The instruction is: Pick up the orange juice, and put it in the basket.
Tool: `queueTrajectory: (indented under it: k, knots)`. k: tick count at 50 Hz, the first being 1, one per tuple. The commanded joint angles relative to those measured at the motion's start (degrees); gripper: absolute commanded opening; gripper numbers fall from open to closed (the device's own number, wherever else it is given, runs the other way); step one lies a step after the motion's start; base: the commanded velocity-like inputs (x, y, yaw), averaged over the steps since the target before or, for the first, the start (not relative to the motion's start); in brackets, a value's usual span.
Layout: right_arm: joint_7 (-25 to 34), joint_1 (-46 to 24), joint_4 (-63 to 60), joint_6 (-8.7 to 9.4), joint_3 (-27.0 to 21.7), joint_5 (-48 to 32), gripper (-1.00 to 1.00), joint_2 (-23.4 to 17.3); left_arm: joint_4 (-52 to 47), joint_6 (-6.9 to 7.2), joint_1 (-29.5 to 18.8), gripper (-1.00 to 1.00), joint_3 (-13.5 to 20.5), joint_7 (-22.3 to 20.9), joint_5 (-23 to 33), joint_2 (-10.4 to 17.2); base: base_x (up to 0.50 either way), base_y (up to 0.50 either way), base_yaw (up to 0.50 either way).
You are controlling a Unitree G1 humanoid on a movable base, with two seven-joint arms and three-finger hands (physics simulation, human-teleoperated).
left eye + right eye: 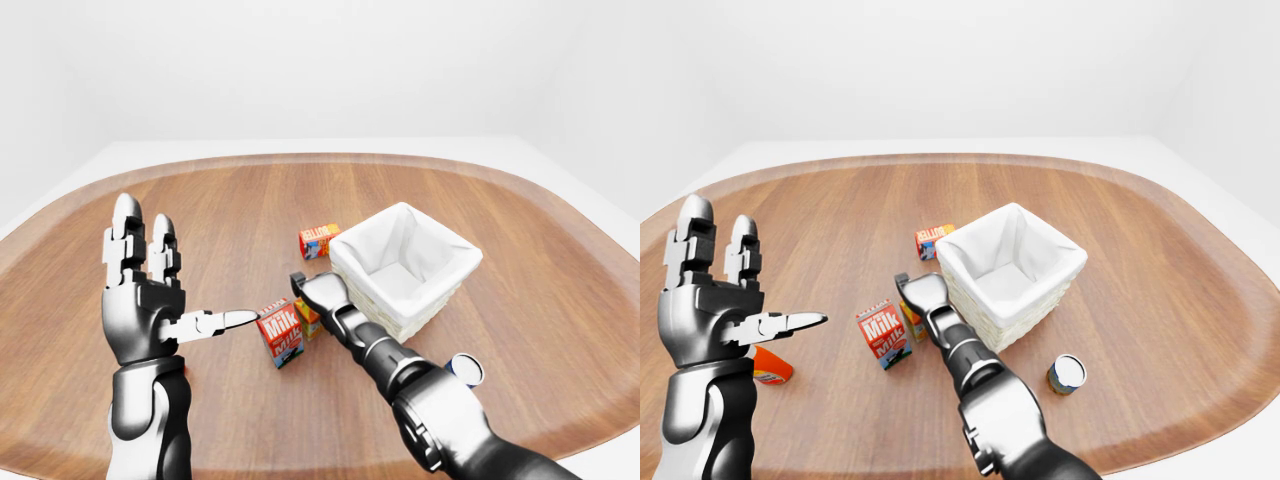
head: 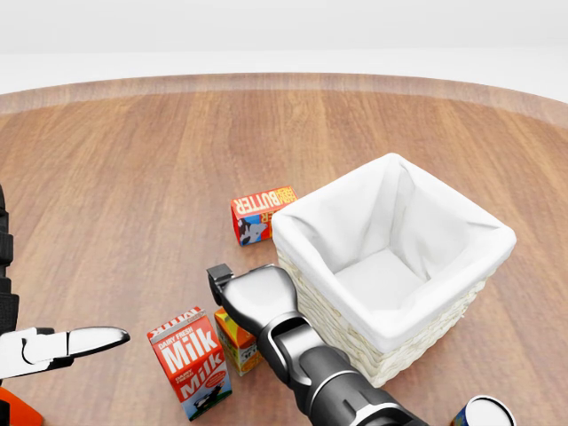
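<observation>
On the wooden table (image 2: 133, 169), head view, lower middle: orange juice (image 2: 238, 338), a small orange carton, upright, between the milk (image 2: 190, 361) on its left and the basket (image 2: 390, 257) on its right. It stands near the milk and just beside the basket's wicker wall; whether it touches either cannot be told.

Right hand (image 2: 253, 297): over the top of the juice, fingers curled down around the carton's upper part, knuckles toward the camera. The fingertips are hidden behind the palm, so how firmly it grips cannot be seen. Its dark forearm runs to the bottom edge of the view.

Left hand (image 1: 145, 295): raised at the left of the left-eye view, well apart from the cartons, fingers spread and upright, thumb pointing right toward the milk. It holds nothing.

Basket: square, wicker, white cloth lining, nothing inside.

Butter (image 2: 261, 212): red and orange box, lying above the juice in the head view, just beside the basket's left corner.

Can (image 1: 1067, 373): right-eye view, below the basket, upright, pale top showing.

Orange item (image 1: 770, 366): right-eye view, on the table beside the left forearm, partly hidden; kind not legible.
</observation>
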Motion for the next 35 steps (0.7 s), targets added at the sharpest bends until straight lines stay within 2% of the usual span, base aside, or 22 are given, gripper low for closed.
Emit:
queueTrajectory:
  k: [1,35]
  knots:
    - [0.71,1.06,1.08,0.0,0.39,-1.19,-1.0,-0.05,0.0,0.0,-0.01,1.0,-0.01,-0.01,0.01,0.01,0.0,0.0,0.0]
    - [6.52,-5.4,-0.74,0.0,1.7,2.41,-1.0,-0.7,0.0,0.0,-0.01,1.0,0.0,0.0,0.01,-0.01,0.0,0.0,0.0]
